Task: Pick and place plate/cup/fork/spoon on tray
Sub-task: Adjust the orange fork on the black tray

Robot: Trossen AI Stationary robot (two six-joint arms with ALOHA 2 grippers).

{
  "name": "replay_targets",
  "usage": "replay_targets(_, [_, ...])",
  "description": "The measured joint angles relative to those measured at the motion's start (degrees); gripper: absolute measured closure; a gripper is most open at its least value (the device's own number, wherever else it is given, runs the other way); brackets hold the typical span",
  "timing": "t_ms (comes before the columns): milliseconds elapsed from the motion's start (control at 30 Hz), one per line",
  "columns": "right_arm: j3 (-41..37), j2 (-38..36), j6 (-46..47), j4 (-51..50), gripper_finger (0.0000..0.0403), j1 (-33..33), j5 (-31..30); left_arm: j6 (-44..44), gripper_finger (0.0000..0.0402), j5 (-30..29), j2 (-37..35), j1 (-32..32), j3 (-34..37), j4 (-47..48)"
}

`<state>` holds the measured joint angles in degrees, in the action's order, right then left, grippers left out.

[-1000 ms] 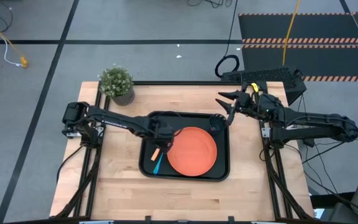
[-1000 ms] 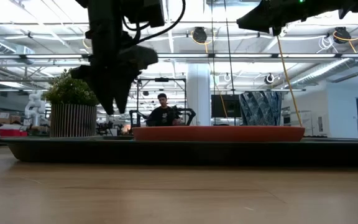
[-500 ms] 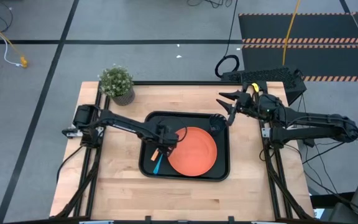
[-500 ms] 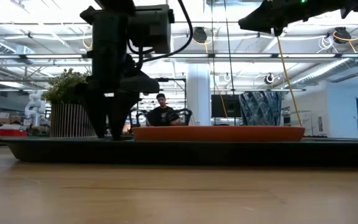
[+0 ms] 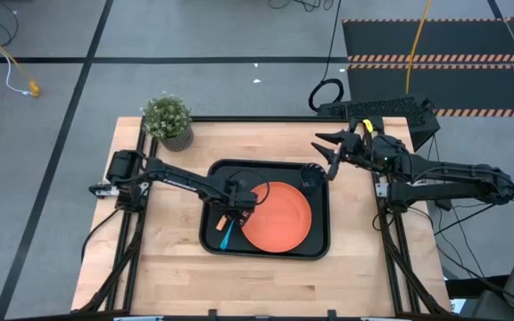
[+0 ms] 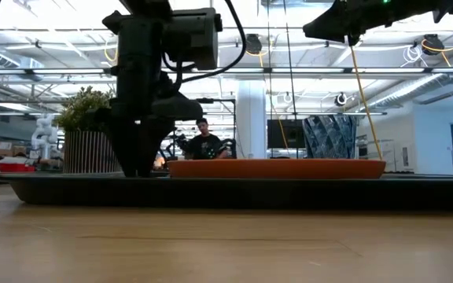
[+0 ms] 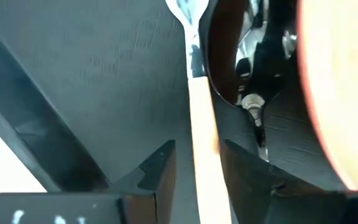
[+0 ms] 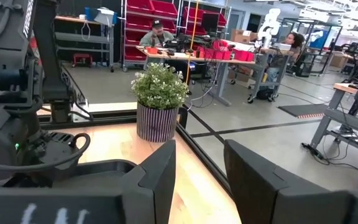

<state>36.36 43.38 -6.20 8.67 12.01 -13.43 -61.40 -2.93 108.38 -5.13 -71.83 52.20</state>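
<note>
The black tray (image 5: 319, 245) lies mid-table and holds the orange plate (image 5: 277, 217), the dark cup (image 5: 310, 178) in its far right corner, and the orange-handled fork (image 5: 222, 222) and blue-handled spoon (image 5: 226, 237) at its left end. My left gripper (image 5: 233, 210) is down on the tray's left part (image 6: 136, 169). It is narrowly open, with one finger on each side of the fork's handle (image 7: 201, 155). The spoon's dark bowl (image 7: 253, 56) lies beside the fork. My right gripper (image 5: 328, 153) is open and empty, raised by the tray's far right corner. My left gripper comes from above, pointing down, with its fingers (image 7: 157, 177) across the fork's handle (image 7: 199, 124), which lies flat on the tray. A dark gap shows on one side of the handle. I cannot tell whether the other finger touches it.
A potted plant (image 5: 168, 120) stands at the table's far left corner. Bare wood lies in front of the tray (image 5: 266, 285) and to its left. A person sits in the room beyond the table (image 6: 205, 143).
My left gripper has come down onto the left part of the tray and a little toward the table's near edge, ending over the fork. Fork, spoon, plate and cup have stayed where they were.
</note>
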Motion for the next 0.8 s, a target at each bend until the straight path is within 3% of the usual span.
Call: replay_targets(800, [0.02,0.00,0.04,-0.23,0.0273,0.00,0.00,1.70,0.0289,0.10,1.11,0.17,0.07,-1.18])
